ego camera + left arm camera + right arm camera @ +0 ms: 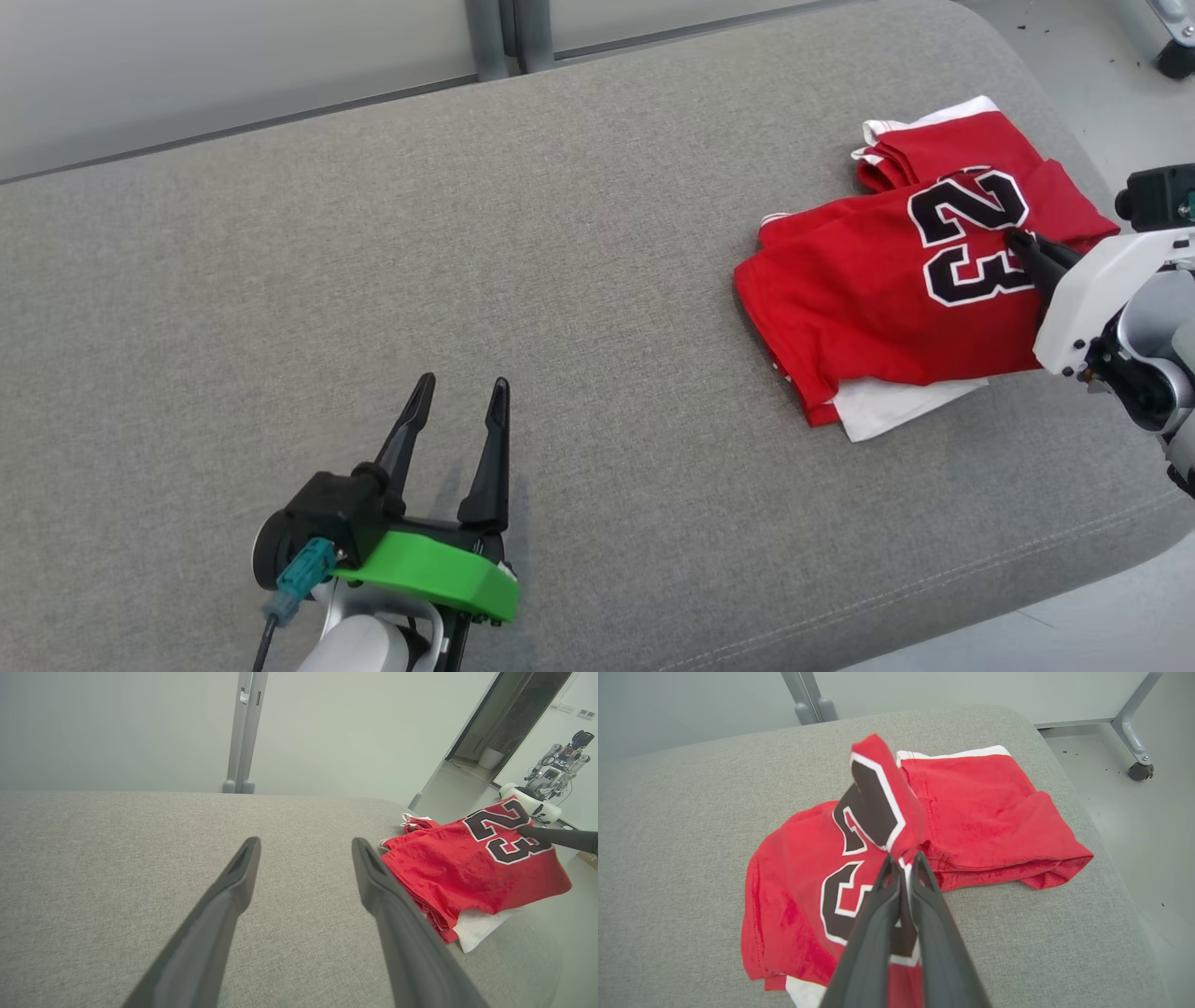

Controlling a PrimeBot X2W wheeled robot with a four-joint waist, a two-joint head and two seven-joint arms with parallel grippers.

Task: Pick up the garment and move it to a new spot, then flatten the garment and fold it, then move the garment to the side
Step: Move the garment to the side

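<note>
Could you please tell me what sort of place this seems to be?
Probably a robotics lab or test room: a grey padded worktop, a metal frame on a castor over bare floor, and another robot parked by a doorway.

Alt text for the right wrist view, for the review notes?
The right gripper, jaws shut, pinches a raised fold of a red jersey with black numerals, the rest lying crumpled on a grey cushioned surface. A caster wheel stands on the floor beyond.
</note>
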